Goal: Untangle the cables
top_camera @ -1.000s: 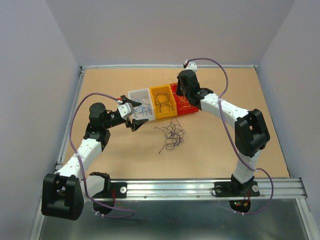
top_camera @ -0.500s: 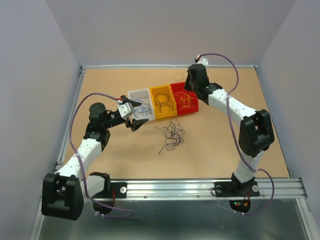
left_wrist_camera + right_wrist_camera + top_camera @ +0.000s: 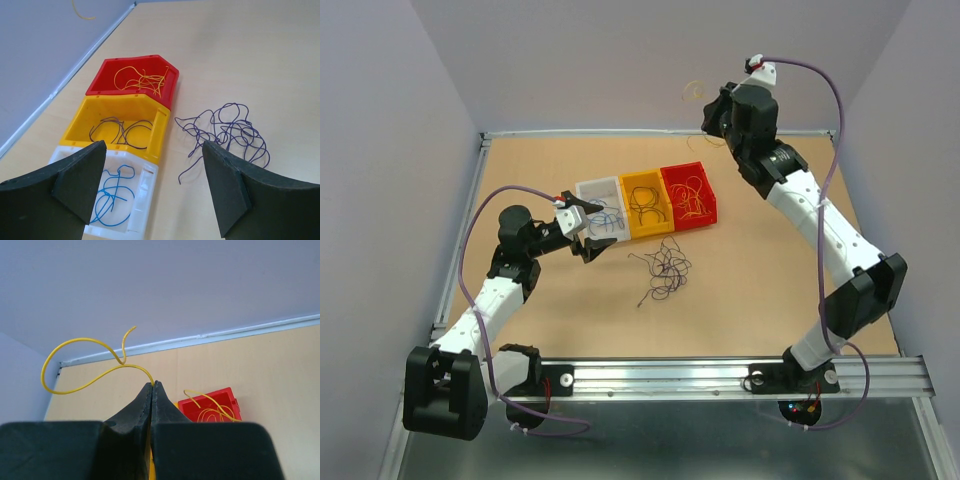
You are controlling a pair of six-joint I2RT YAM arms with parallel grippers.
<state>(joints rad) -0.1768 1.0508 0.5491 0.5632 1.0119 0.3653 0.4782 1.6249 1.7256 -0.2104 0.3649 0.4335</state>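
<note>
A tangle of dark purple cables [image 3: 662, 268] lies loose on the table, also in the left wrist view [image 3: 230, 132]. A red bin [image 3: 703, 199] holds yellow wires, a yellow bin [image 3: 626, 215] holds dark wires, and a white bin [image 3: 590, 189] holds blue wires. My right gripper [image 3: 712, 117] is raised high near the back wall. It is shut on one yellow wire [image 3: 75, 347] that curls up from its tips [image 3: 153, 385]. My left gripper [image 3: 589, 229] is open and empty, hovering over the white bin's near end [image 3: 154, 150].
The three bins [image 3: 170, 90] stand side by side at the middle back of the table. A metal rail [image 3: 720, 375] runs along the near edge. Walls close in the back and both sides.
My right gripper has risen from the red bin and moved up and back to the right, carrying a yellow wire. The left arm has not moved.
</note>
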